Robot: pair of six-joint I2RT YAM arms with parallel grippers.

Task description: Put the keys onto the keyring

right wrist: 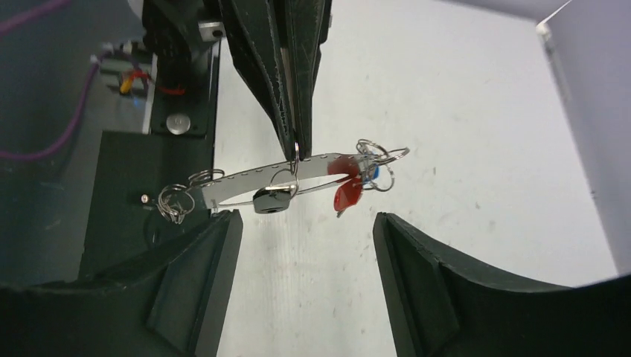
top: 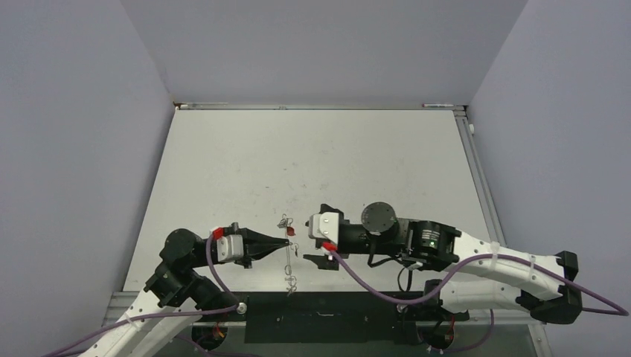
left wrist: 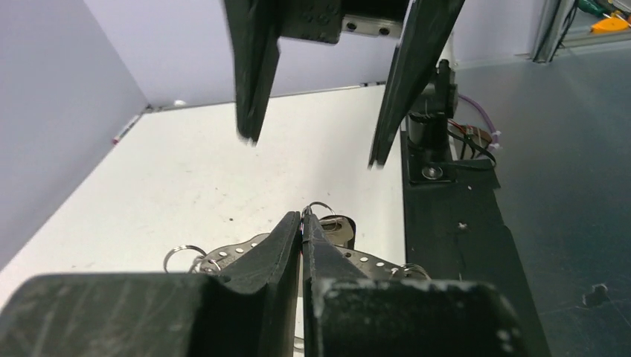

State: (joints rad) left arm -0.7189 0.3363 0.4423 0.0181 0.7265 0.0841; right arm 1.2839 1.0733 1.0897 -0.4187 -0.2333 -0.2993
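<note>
Evidently the keyring (right wrist: 245, 181) is held in the air above the table (top: 312, 156), between the two arms and near the table's front edge. In the right wrist view it is seen as a long, flattened silver loop, tilted, with clusters of small split rings (right wrist: 175, 202) at both ends. A black key (right wrist: 271, 201) hangs near its middle. A red key (right wrist: 346, 192) and a blue key (right wrist: 372, 173) are bunched at the far end. All three seem to be carried by the loop, though whether each is fully threaded cannot be told from these views.

The loop is suspended from the left gripper (right wrist: 295, 145), whose fingers are pressed tight together on a bit of thin wire at the loop's upper edge. The right gripper (right wrist: 306, 217) is set just beside the loop with its fingers spread wide, and nothing is held between them. No contact with the ring or keys is seen.

The step in hand is judged to be a re-grip: the ring is steadied by one arm while the other is free to take hold. The next move is likely to call for the wide fingers to be brought around one key head or one end of the loop and closed squarely. Fine alignment would be needed, since the wire is thin and the hanging load can swing.
</note>
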